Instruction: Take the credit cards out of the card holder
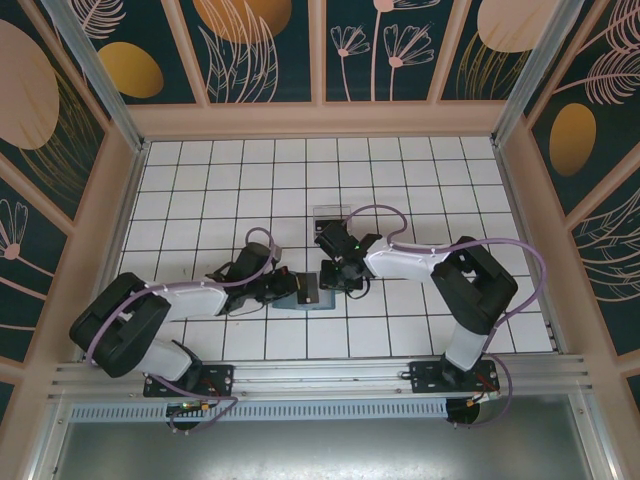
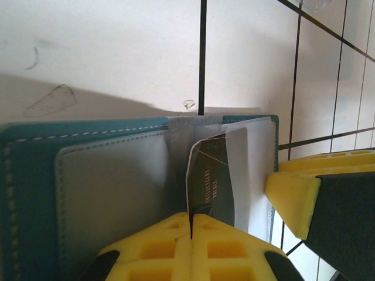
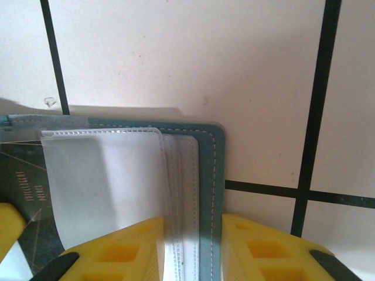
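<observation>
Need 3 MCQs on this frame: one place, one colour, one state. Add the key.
1. Where does the card holder lie?
A. between the left end effector and right end effector
B. far left corner
C. on the front rail

2. Its cover colour?
A. red
B. teal
C. black

3. Left end effector state?
A. wide open
B. shut on the dark card
C. gripping the cover

Key: 1A, both end effectors meet over it; 2B, stitched teal border; 3B, yellow fingers pressed together at the card's lower edge.

Robot lab enclosure, white gridded table [image 1: 430, 180] boxed in by leaf-printed panels [image 1: 270, 50], two arms [image 1: 470, 285] bolted to an aluminium rail [image 1: 320, 372].
</observation>
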Tool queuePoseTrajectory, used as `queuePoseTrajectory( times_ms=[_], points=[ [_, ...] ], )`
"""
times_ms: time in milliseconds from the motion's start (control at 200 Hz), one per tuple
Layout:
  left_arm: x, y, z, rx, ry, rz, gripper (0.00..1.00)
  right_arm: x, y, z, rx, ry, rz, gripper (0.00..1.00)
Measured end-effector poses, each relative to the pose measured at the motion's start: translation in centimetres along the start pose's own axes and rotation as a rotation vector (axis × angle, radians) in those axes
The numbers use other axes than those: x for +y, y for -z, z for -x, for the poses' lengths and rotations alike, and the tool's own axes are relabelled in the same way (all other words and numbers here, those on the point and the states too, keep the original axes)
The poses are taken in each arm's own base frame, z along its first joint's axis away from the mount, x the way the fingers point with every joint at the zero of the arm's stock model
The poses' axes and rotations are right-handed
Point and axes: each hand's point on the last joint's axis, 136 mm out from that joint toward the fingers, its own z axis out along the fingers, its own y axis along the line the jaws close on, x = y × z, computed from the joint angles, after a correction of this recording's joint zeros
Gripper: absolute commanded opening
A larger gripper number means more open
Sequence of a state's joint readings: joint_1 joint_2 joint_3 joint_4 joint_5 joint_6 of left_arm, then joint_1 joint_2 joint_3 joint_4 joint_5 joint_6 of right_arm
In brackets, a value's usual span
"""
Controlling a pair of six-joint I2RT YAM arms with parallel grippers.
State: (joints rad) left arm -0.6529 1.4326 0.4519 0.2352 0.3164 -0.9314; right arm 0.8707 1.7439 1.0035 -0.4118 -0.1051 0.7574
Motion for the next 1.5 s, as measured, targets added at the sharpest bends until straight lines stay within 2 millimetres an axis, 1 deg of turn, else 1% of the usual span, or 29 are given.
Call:
queuePoseTrajectory(
  times_ms=[125, 225, 445, 656, 791, 966, 1086, 1196, 1366, 1501],
  points=[
    [0.1, 0.8, 0.2, -0.014, -0.035, 0.026, 0.04, 0.0, 0.0, 0.0, 0.000, 0.000, 0.000, 0.29],
    [-0.3, 1.8, 0.6, -0.040, -0.069, 0.037, 0.04, 0.0, 0.0, 0.0, 0.000, 0.000, -0.001, 0.28],
    [-1.3, 3.8, 2.0, -0.090, -0.186, 0.076, 0.03, 0.0, 0.1, 0.0, 0.001, 0.000, -0.003, 0.28],
    [-2.2, 4.9, 2.8, -0.097, -0.319, 0.110, 0.02, 0.0, 0.2, 0.0, 0.001, 0.000, -0.002, 0.29],
    [-3.3, 5.6, 3.4, -0.103, -0.418, 0.110, 0.02, -0.2, 0.6, -0.1, 0.003, -0.001, -0.014, 0.29],
    [-5.2, 6.3, 4.6, -0.128, -0.569, 0.093, 0.00, -0.3, 2.0, 0.1, -0.019, 0.001, -0.018, 0.30],
    [-6.5, 6.8, 5.3, -0.144, -0.683, 0.082, 0.00, 0.1, 3.6, 0.7, -0.056, 0.013, 0.005, 0.30],
    [-8.0, 6.9, 6.1, -0.155, -0.801, 0.070, 0.00, 0.0, 4.9, 1.7, -0.093, 0.007, 0.016, 0.30],
    [-9.9, 6.5, 6.6, -0.136, -1.021, 0.038, 0.00, -1.2, 6.7, 3.3, -0.147, -0.011, 0.012, 0.30],
    [-11.7, 5.3, 7.9, -0.103, -1.175, 0.035, 0.00, -2.2, 8.4, 4.7, -0.199, -0.030, 0.019, 0.30]
  ],
)
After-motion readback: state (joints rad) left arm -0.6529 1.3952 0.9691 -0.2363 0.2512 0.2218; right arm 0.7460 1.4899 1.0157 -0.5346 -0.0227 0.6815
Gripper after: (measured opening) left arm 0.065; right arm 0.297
